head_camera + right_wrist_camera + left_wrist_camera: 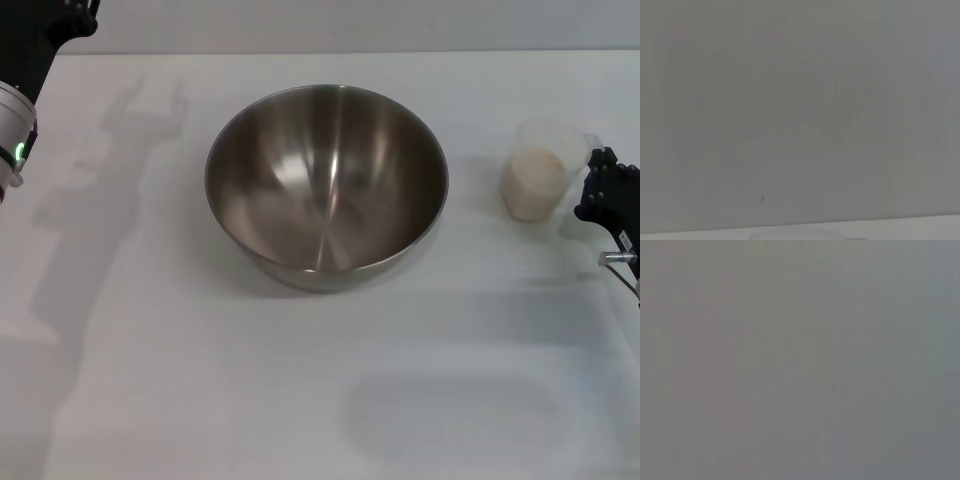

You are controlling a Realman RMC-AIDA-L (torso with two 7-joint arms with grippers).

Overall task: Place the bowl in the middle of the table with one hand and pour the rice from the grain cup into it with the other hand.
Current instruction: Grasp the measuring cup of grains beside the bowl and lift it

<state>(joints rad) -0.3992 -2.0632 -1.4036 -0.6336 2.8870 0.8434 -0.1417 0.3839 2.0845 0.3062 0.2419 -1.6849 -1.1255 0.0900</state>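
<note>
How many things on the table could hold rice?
2. The big metal bowl sits in the middle of the table; the small grain cup, with rice inside, stands to its right.

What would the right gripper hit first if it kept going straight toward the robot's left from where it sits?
Most likely the grain cup: the right gripper sits beside it, level with its handle side. Beyond the cup lies the bowl. Height is unclear from the head view.

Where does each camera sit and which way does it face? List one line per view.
Head view: above, looking down at the table, bowl and grain cup of rice; left arm at far-left corner, right end effector beside the cup.
Left wrist view: featureless grey; no body visible.
Right wrist view: blank pale surface; no body visible.
Shared: nothing identifiable.
</note>
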